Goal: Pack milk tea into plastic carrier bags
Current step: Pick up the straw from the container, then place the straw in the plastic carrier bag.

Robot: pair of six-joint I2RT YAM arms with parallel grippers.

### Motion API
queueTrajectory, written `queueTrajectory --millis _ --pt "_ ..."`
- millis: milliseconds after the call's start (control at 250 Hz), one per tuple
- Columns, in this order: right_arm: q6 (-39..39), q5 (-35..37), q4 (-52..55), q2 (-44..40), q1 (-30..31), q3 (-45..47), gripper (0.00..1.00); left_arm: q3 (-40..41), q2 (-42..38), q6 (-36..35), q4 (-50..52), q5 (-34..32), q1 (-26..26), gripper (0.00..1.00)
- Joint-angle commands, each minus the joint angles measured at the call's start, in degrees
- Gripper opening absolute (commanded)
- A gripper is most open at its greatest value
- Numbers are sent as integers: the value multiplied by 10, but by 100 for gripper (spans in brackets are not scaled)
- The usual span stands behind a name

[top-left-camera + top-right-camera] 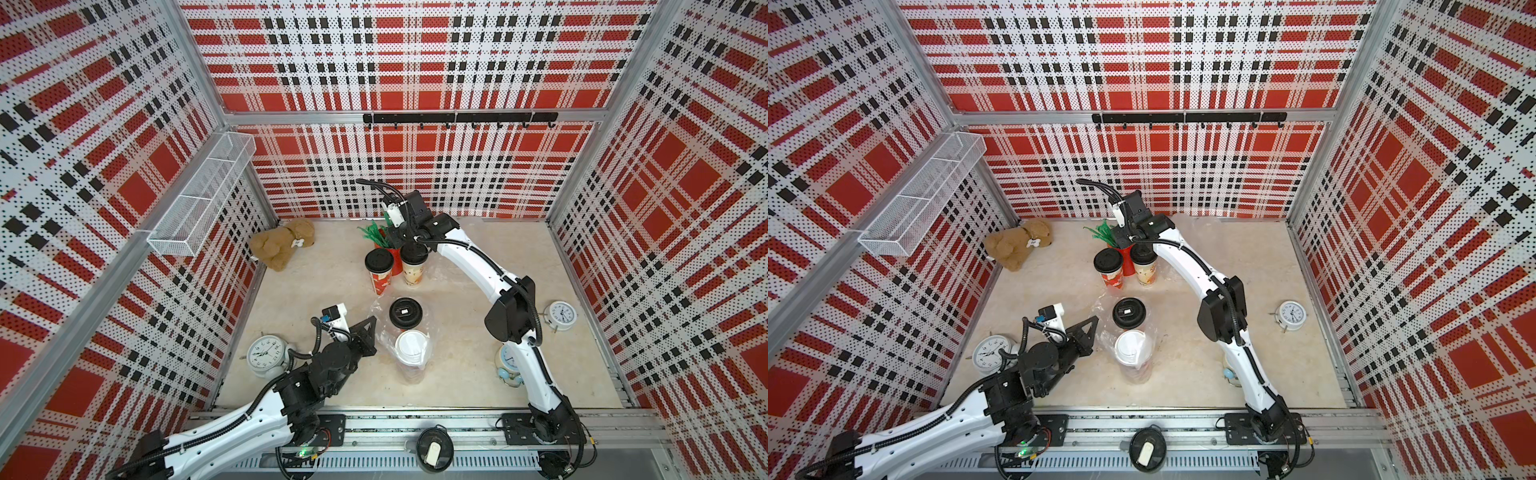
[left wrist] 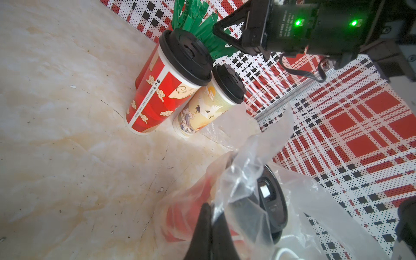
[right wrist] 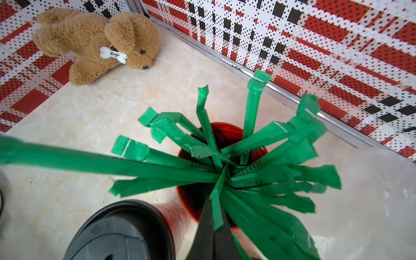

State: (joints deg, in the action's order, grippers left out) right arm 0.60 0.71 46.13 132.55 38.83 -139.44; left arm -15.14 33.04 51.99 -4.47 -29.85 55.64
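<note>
Two milk tea cups with black lids, one red (image 1: 380, 278) and one cream (image 1: 412, 274), stand at the back. A black-lidded cup (image 1: 405, 312) and a white-lidded cup (image 1: 411, 349) stand inside a clear plastic carrier bag (image 1: 384, 332) mid-table. My left gripper (image 2: 210, 207) is shut on that bag's edge (image 2: 225, 191), at the bag's left side in both top views (image 1: 1095, 326). My right gripper (image 3: 213, 204) hangs over the red straw holder (image 3: 225, 132) behind the cups, shut on a green straw (image 3: 216, 202). A second clear bag (image 3: 371, 191) lies right of the holder.
A plush dog (image 1: 282, 245) lies at the back left. Clocks (image 1: 508, 365) stand at the left (image 1: 266, 353), right (image 1: 561, 313) and near the right arm's base. A wire basket (image 1: 203, 195) hangs on the left wall, and a round black device is fixed at the front rail.
</note>
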Motion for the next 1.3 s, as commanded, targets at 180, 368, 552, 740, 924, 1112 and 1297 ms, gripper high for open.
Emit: queueTrajectory --millis 180,368,552,740,924,1112,1297 --pt "-41 -6 56 -129 18 -3 0 -2 -14 -23 1 -3 -2 0" --pt "-54 -13 123 -193 30 -9 0 -13 -22 -42 -4 -7 -2 0" --pt "-59 -26 174 -255 53 -11 0 -21 -10 -52 -12 1 -2 0" --pt "-60 -12 226 -319 97 -7 0 -24 -5 -55 -12 6 -1 0" --pt "-46 -13 269 -372 149 -5 0 -25 -11 -58 -12 3 -1 0" --pt "-20 -13 315 -408 186 6 0 -30 -24 -70 -12 -5 3 0" --pt "1 -38 334 -432 195 46 0 -32 -22 -71 -12 -5 5 0"
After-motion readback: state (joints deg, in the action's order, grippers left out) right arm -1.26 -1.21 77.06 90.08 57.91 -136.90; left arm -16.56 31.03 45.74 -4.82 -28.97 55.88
